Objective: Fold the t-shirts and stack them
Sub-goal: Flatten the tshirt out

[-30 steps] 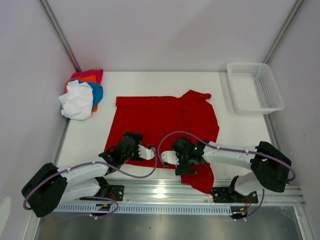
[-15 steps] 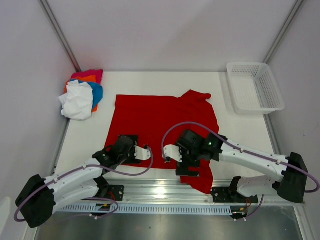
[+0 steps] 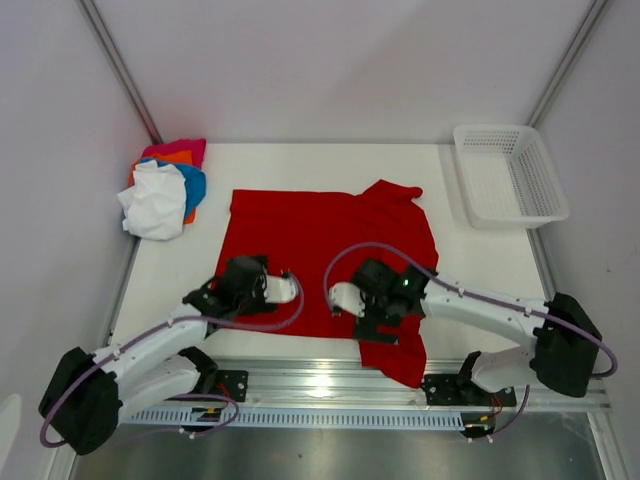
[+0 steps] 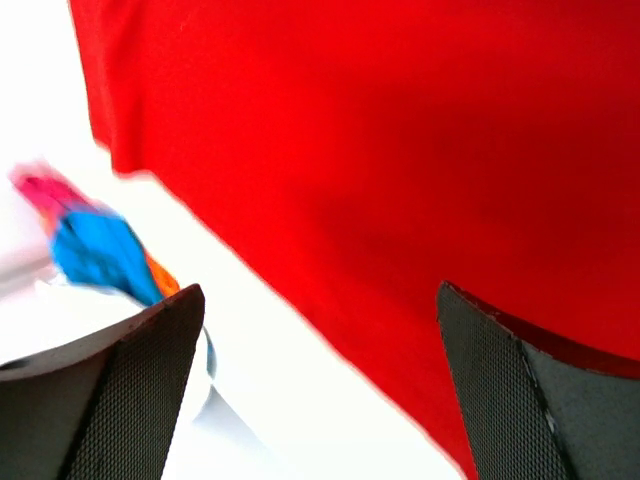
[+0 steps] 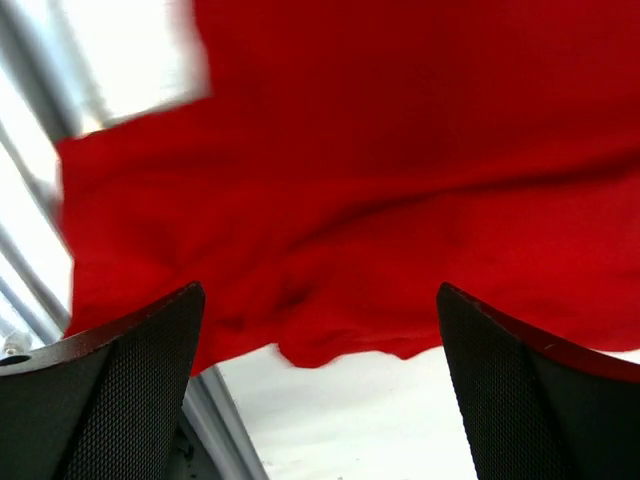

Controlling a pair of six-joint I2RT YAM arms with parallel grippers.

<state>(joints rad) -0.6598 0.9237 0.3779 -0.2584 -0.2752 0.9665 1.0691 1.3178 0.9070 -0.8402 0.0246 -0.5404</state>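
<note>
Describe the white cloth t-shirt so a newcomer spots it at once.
Look to the far left corner of the white table, where a heap of crumpled t-shirts lies. The white cloth t-shirt covers its near side; its neighbours are blue, orange and pink.

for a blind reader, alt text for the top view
A red t-shirt lies spread on a white table, the left gripper and right gripper open over its near part. A pile of shirts sits far left, a white basket far right.
</note>
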